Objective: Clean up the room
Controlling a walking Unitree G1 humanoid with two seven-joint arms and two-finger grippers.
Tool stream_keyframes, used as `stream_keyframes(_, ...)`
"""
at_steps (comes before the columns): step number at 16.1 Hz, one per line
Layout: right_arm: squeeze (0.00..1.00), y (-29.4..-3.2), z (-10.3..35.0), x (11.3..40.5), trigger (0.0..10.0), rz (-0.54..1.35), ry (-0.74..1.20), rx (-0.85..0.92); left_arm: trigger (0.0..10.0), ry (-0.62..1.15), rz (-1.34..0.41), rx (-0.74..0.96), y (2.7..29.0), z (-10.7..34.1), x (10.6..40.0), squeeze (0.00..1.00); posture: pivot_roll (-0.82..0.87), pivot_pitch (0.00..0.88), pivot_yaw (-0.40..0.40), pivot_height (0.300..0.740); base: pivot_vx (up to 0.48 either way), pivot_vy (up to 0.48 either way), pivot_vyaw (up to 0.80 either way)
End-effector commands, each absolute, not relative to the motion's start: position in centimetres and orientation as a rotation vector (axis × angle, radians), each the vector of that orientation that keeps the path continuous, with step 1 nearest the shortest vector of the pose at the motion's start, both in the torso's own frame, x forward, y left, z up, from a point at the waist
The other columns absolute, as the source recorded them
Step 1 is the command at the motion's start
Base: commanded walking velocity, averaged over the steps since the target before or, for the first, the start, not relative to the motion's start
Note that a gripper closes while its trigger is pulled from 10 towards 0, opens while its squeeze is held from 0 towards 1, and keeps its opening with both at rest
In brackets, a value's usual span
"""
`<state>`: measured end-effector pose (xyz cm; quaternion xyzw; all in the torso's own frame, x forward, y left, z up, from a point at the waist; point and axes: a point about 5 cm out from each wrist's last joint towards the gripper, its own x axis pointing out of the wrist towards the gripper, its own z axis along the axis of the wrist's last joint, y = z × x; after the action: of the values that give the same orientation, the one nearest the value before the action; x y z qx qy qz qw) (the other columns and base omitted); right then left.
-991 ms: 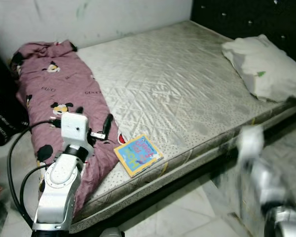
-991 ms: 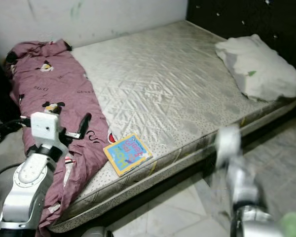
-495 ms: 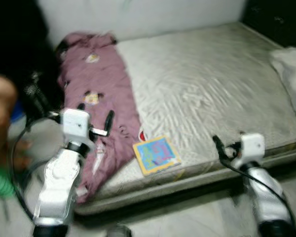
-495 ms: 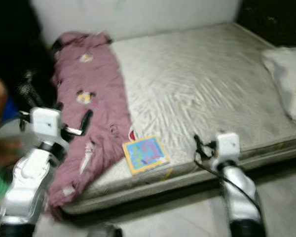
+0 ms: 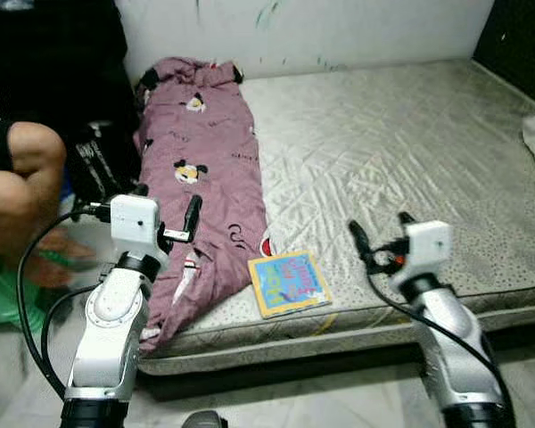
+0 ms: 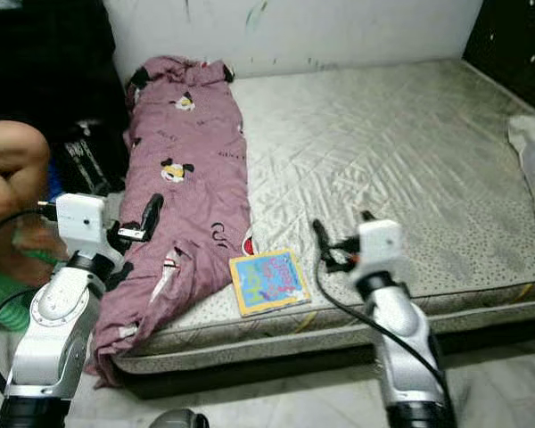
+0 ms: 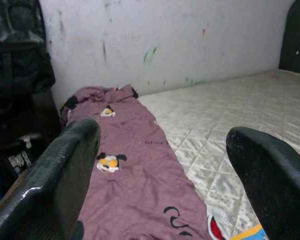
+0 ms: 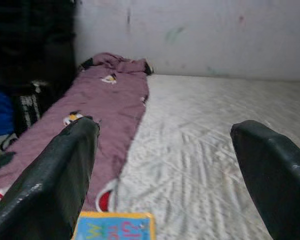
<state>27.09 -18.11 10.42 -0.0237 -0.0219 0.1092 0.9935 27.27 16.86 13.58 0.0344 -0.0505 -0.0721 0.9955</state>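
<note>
Both silver arms raised, forearms angled up and forward. Left gripper point(image 5: 168, 210) at chest height, fingers point(image 7: 55, 170) spread wide. Right gripper point(image 5: 378, 237) level with it, fingers point(image 8: 50, 185) likewise parted, holding nothing.

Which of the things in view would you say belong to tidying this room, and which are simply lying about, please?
Belongs to the job:
- purple blanket, spread along the bed's left side
- picture book, flat near the front edge
- left end effector and right end effector, both open and empty

Just lying about:
- mattress
- person's leg
- black bag
</note>
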Motion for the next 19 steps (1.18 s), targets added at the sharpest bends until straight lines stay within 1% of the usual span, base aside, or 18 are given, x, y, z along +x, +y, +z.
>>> stream_keyframes(1, 0.0, -18.0, 10.8, 27.4, 10.0, 0.212, -0.045, -0.043, 10.0, -0.114, -0.117, 0.083, 17.3, 13.8, 27.7, 0.0, -0.03, 0.0, 0.014, 0.74, 0.0, 0.0, 0.0)
stream_keyframes(5, 0.0, -16.6, 11.1, 27.7, 10.0, 0.226, -0.045, -0.033, 10.0, -0.125, -0.068, 0.064, 17.7, 13.9, 27.2, 0.0, -0.02, 0.0, 0.053, 0.74, 0.0, 0.0, 0.0)
stream_keyframes(7, 0.0, -15.3, 11.4, 27.8, 10.0, 0.233, -0.048, -0.009, 10.0, -0.095, -0.056, 0.063, 17.9, 13.3, 26.3, 0.0, -0.02, 0.0, 0.048, 0.74, 0.0, 0.0, 0.0)
stream_keyframes(8, 0.0, -13.9, 11.3, 28.0, 10.0, 0.261, -0.038, 0.021, 10.0, -0.07, -0.08, 0.071, 17.4, 12.7, 25.9, 0.0, -0.01, 0.0, 0.041, 0.74, 0.0, 0.0, 0.0)
stream_keyframes(9, 0.0, -13.1, 11.2, 27.6, 10.0, 0.289, -0.029, 0.025, 10.0, -0.054, -0.083, 0.067, 17.3, 12.5, 25.2, 0.0, 0.0, 0.008, 0.039, 0.74, 0.0, 0.0, 0.74)
stream_keyframes(10, 0.0, -12.6, 10.9, 26.4, 10.0, 0.307, -0.019, 0.044, 10.0, -0.036, -0.091, 0.054, 17.2, 12.1, 23.8, 0.0, 0.01, 0.016, 0.028, 0.74, 0.0, 0.0, 0.8)
stream_keyframes(11, 0.0, -12.3, 10.5, 26.0, 10.0, 0.318, 0.0, 0.051, 10.0, -0.01, -0.101, 0.053, 17.1, 11.4, 23.3, 0.0, 0.01, 0.018, 0.027, 0.74, 0.0, 0.0, 0.76)
stream_keyframes(12, 0.0, -12.4, 9.0, 24.9, 10.0, 0.329, 0.056, 0.043, 10.0, 0.03, -0.112, 0.072, 17.2, 10.0, 22.6, 0.0, 0.01, 0.0, 0.018, 0.74, 0.0, 0.0, 0.0)
stream_keyframes(13, 0.0, -12.7, 7.4, 24.0, 10.0, 0.327, 0.094, 0.028, 10.0, 0.056, -0.107, 0.092, 17.3, 8.6, 22.2, 0.0, 0.01, 0.0, 0.02, 0.74, 0.0, 0.0, 0.0)
stream_keyframes(14, 0.0, -12.8, 7.2, 23.9, 10.0, 0.324, 0.101, 0.018, 10.0, 0.061, -0.106, 0.105, 17.3, 8.4, 22.4, 0.0, 0.01, 0.0, 0.02, 0.74, 0.0, 0.0, 0.0)
stream_keyframes(15, 0.0, -13.6, 5.9, 23.7, 10.0, 0.304, 0.133, 0.001, 10.0, 0.079, -0.106, 0.118, 17.2, 7.4, 22.7, 0.0, 0.02, 0.0, 0.029, 0.74, 0.0, 0.0, 0.0)
stream_keyframes(17, 0.0, -14.5, 6.0, 23.8, 10.0, 0.247, 0.144, -0.01, 10.0, 0.099, -0.102, 0.119, 17.6, 7.7, 22.2, 0.0, 0.02, 0.0, 0.04, 0.74, 0.0, 0.0, 0.0)
stream_keyframes(18, 0.0, -14.4, 6.9, 23.8, 10.0, 0.227, 0.122, 0.025, 10.0, 0.108, -0.104, 0.113, 17.7, 7.9, 21.6, 0.0, 0.01, 0.0, 0.041, 0.74, 0.0, 0.0, 0.0)
stream_keyframes(19, 0.0, -14.2, 8.0, 24.2, 10.0, 0.223, 0.099, 0.037, 10.0, 0.096, -0.107, 0.115, 17.8, 8.7, 21.7, 0.0, 0.01, 0.0, 0.045, 0.74, 0.0, 0.0, 0.0)
